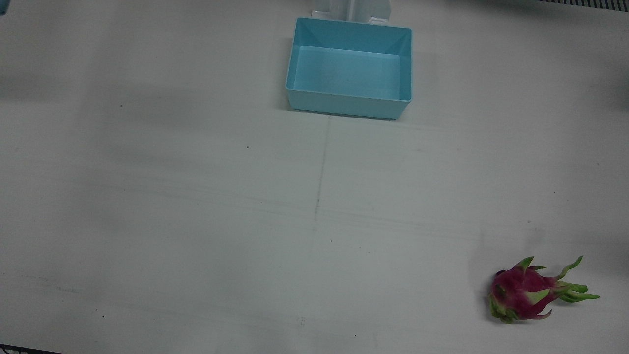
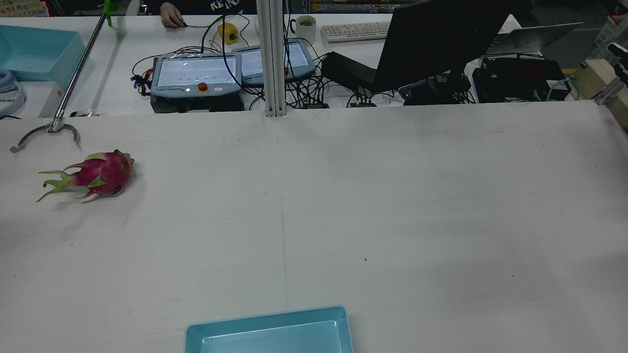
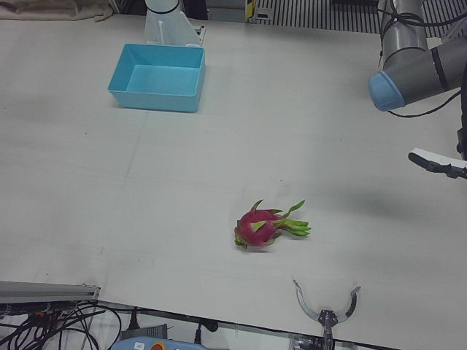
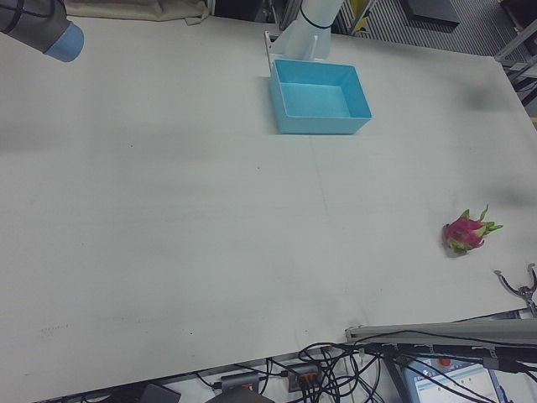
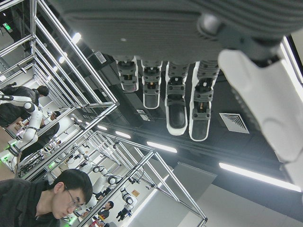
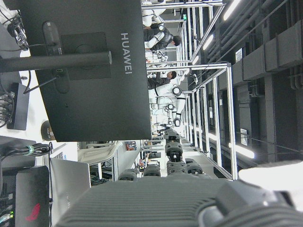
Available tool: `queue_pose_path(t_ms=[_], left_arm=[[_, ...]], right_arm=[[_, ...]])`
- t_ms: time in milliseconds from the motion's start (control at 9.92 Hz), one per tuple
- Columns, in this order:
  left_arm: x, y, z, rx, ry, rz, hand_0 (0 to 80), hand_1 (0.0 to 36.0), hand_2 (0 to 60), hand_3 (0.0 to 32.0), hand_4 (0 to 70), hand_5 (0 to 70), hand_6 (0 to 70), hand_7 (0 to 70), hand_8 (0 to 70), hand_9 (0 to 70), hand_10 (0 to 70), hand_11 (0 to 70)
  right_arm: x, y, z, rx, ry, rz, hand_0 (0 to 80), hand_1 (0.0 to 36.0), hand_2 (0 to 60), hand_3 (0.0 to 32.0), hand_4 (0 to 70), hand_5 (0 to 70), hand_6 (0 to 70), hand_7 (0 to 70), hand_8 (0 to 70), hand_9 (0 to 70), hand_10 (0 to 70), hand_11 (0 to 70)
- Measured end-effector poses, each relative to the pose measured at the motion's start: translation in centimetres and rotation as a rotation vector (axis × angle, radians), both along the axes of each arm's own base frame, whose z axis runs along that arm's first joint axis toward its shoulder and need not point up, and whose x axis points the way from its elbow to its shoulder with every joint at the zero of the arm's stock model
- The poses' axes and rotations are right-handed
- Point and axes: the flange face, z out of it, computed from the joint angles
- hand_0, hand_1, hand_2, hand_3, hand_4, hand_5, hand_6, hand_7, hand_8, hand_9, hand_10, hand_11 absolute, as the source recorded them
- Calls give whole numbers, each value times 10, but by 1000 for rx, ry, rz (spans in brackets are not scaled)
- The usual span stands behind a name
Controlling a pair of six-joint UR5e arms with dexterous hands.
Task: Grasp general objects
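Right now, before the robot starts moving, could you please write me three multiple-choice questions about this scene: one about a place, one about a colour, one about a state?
1. Where does the dragon fruit lie?
A. inside the bin
B. on the table, far from the bin
C. in a robot hand

2. What colour is the bin?
A. light blue
B. red
C. black

3. What is the state of the left robot hand?
A. shut on the dragon fruit
B. open, holding nothing
C. resting inside the bin

Answers:
1 B: the front view shows the fruit alone near the table's corner, apart from the bin.
2 A: the four fixed views show its walls and floor light blue.
3 B: the left hand view shows its fingers spread with nothing between them.
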Motion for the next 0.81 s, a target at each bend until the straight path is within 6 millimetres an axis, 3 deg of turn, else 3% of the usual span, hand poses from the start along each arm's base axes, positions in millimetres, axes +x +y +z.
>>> queue_pose_path(t_ms=[101,202,302,403,504,605,705,806], left_arm=[[0,27,15,-10,-22,-11,486,79,0,0,301,215,338,560,166,273,130,195],[-1,58,29,-19,-58,-25,489,91,11,0,289,196,348,561,194,309,175,263],[-2,89,37,-24,-106,-39,495,118,88,0,267,171,326,534,184,295,200,302],[-8,115,39,-21,-170,-53,509,170,178,0,228,128,257,447,107,187,184,285],[-14,134,35,-16,-249,-54,535,232,241,0,158,76,144,315,18,52,97,164],[-22,151,30,-17,-337,-54,549,269,258,0,90,17,38,195,0,25,10,35],[-27,170,31,-28,-418,-63,550,284,256,0,14,0,0,117,0,9,0,0],[-28,185,34,-45,-486,-75,552,287,257,0,0,0,0,101,0,6,0,0]], right_arm=[[0,0,0,0,0,0,0,0,0,0,0,0,0,0,0,0,0,0],[0,0,0,0,0,0,0,0,0,0,0,0,0,0,0,0,0,0],[0,0,0,0,0,0,0,0,0,0,0,0,0,0,0,0,0,0],[0,0,0,0,0,0,0,0,0,0,0,0,0,0,0,0,0,0],[0,0,0,-1,0,0,0,0,0,0,0,0,0,0,0,0,0,0],[0,0,0,0,1,0,0,0,0,0,0,0,0,0,0,0,0,0],[0,0,0,0,0,0,0,0,0,0,0,0,0,0,0,0,0,0],[0,0,0,0,0,1,0,0,0,0,0,0,0,0,0,0,0,0]])
